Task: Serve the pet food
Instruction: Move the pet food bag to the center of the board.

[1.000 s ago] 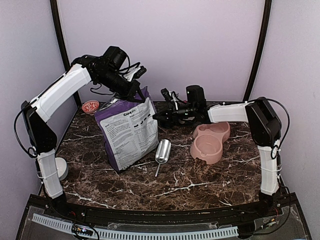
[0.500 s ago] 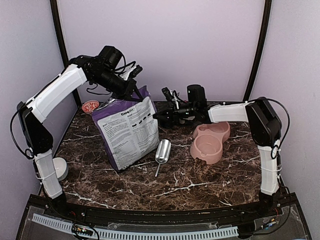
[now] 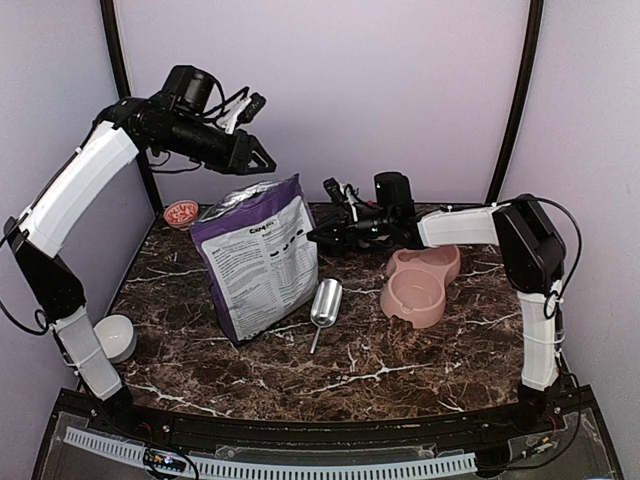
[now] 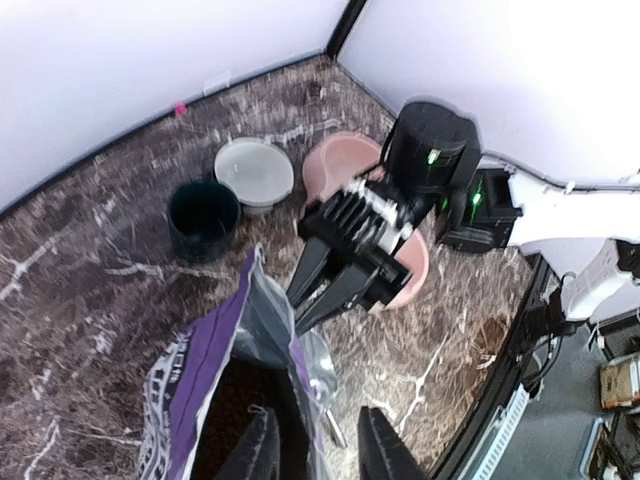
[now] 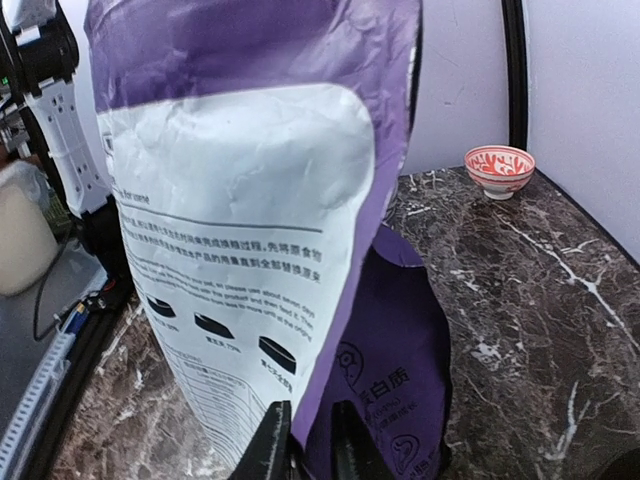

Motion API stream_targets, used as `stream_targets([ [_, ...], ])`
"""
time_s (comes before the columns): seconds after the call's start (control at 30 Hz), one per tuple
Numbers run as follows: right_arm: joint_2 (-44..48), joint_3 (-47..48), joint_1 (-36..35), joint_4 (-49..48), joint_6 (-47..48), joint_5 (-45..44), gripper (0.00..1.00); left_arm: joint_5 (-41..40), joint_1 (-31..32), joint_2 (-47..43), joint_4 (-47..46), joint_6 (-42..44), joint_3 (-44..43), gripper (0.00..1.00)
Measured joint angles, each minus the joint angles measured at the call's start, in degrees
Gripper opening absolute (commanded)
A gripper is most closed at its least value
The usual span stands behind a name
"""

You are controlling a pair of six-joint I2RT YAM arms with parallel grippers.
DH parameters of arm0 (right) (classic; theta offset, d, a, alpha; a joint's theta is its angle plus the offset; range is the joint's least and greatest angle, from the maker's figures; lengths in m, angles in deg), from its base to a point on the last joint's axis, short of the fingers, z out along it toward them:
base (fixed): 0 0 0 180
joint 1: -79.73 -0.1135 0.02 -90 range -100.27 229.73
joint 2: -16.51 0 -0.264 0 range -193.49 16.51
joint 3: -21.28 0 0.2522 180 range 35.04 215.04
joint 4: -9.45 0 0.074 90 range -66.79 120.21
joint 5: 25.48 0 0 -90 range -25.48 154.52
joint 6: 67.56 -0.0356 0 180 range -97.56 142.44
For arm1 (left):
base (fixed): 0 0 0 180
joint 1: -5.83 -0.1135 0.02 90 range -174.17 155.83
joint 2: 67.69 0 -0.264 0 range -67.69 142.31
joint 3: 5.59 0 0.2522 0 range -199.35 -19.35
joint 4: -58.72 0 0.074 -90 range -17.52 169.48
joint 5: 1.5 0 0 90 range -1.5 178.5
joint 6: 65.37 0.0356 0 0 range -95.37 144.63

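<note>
The purple-and-grey bag (image 3: 262,262) stands upright at centre-left, its top open. My left gripper (image 3: 256,160) hangs open above the bag's mouth; in the left wrist view its fingers (image 4: 256,452) are spread over the opening (image 4: 232,400), where brown kibble can be made out. My right gripper (image 3: 313,234) is slightly open at the bag's right edge; the right wrist view shows its narrow jaws (image 5: 305,428) parted around the purple side fold (image 5: 385,330). A metal scoop (image 3: 326,301) lies on the table beside the bag. The pink double bowl (image 3: 424,284) is empty at the right.
A small red patterned bowl (image 3: 182,212) sits at the back left, also seen in the right wrist view (image 5: 500,164). A white bowl (image 3: 117,336) stands by the left arm's base. A grey bowl (image 4: 255,172) and a dark cup (image 4: 203,213) stand near the back wall.
My left gripper has let go of the bag's top and risen up and to the left. The bag now stands on its own, no longer held at its right edge. The right arm has stayed put.
</note>
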Motion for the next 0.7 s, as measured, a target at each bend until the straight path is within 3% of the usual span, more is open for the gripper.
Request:
stream_targets([
  [0.23,1.70,-0.24,-0.02,3.54,2.58,-2.67,0.31,-6.16,-0.04,-4.87,0.44,2.69,-3.93,0.54],
  [0.37,2.82,-0.24,0.00,5.51,4.04,-3.87,0.43,-11.54,-0.04,-5.25,1.88,3.91,-5.53,0.64],
  [0.57,5.81,-0.79,-0.02,8.59,5.84,-6.62,0.56,-15.56,-0.04,-6.12,3.87,5.92,-2.71,0.66],
  [0.7,9.25,-1.99,-0.02,10.54,6.95,-9.44,0.58,-16.15,-0.07,-6.40,4.22,7.19,1.92,0.58],
])
